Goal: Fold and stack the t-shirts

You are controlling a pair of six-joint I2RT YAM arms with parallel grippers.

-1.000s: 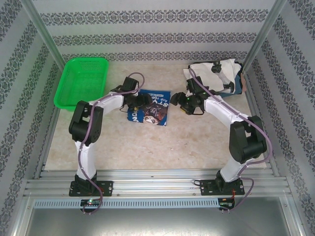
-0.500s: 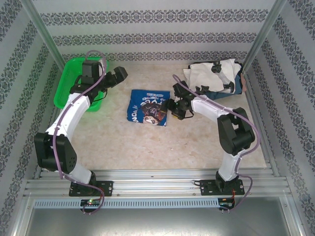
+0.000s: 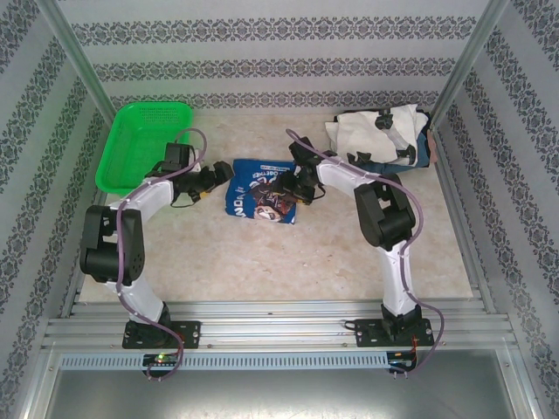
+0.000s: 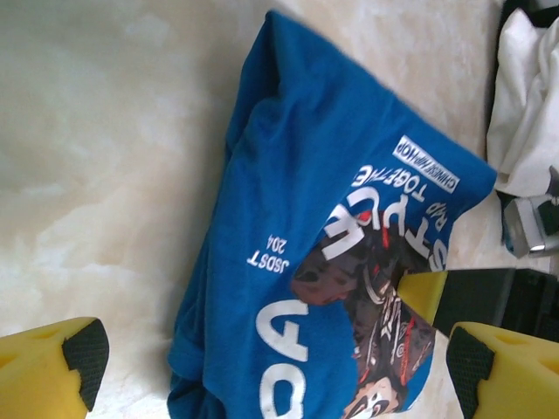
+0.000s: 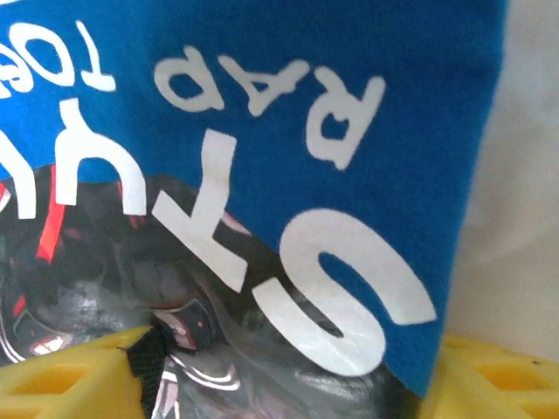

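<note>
The left arm (image 3: pixel 144 196) leans left from its base, folds at the elbow and reaches forward and right to the left gripper (image 3: pixel 212 177), which points right. Its jaws stand wide apart, with the yellow fingers (image 4: pixel 44 371) at the two lower corners of the left wrist view. The right arm (image 3: pixel 389 218) rises steeply from its base, bends sharply at the elbow and stretches left to the right gripper (image 3: pixel 293 182), which points left and down. Its jaws are parted too. The two grippers face each other, near but apart.
</note>
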